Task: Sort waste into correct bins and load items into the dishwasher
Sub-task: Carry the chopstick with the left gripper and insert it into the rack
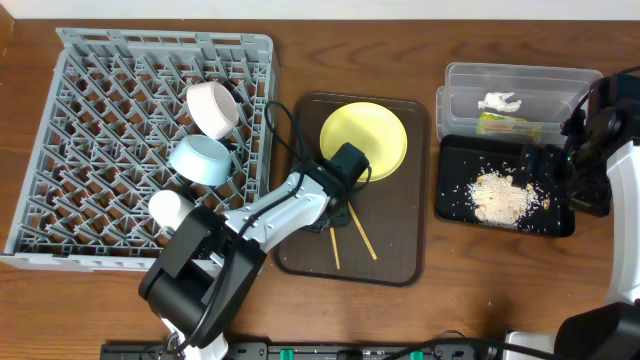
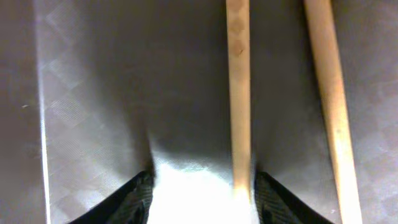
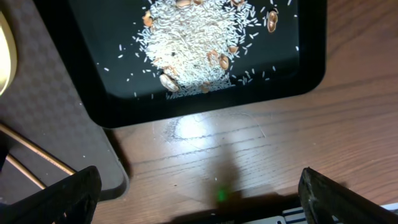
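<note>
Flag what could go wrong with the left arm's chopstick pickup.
The open left gripper straddles only one chopstick; the other chopstick lies outside, so closing may leave it behind.
That stick lies flat on the brown tray, close to one finger, so it may skid.
The open lattice of the dish rack could let thin sticks drop through.

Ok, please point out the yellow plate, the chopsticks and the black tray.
yellow plate (image 1: 381, 130): overhead, its bare centre.
chopsticks (image 2: 238, 93): left wrist, shaft of the left stick.
black tray (image 3: 186, 107): right wrist, its near rim.
</note>
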`<action>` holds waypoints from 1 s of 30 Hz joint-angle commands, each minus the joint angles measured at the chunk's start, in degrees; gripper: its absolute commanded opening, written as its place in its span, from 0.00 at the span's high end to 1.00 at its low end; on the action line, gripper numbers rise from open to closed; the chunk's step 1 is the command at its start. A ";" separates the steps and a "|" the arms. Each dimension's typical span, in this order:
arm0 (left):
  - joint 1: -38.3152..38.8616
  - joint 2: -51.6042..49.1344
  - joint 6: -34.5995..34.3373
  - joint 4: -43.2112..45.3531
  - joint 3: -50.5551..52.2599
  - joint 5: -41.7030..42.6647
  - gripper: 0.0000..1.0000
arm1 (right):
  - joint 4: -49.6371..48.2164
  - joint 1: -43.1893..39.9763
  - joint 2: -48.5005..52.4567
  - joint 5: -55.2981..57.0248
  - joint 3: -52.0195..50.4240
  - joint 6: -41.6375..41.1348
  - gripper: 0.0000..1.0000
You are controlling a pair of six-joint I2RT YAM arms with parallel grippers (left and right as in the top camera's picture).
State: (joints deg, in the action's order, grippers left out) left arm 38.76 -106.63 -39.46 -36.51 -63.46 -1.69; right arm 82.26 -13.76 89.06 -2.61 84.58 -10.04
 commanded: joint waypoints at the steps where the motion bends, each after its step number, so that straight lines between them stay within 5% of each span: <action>1: -0.11 -2.67 -0.26 -1.40 0.90 -3.54 0.54 | 0.02 -0.31 -1.05 -0.66 0.44 0.04 0.01; 7: -0.09 -2.67 -0.26 -1.40 0.90 -3.52 0.74 | 0.04 -0.31 -1.05 -0.68 0.44 0.02 0.01; 30: -0.46 -2.19 0.92 -1.42 0.81 -3.32 0.92 | 0.22 -0.31 -1.05 -0.68 0.44 0.04 0.01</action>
State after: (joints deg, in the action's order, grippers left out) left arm 38.79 -106.65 -39.38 -37.17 -63.48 -3.44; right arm 82.28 -13.76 89.06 -3.01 84.58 -10.04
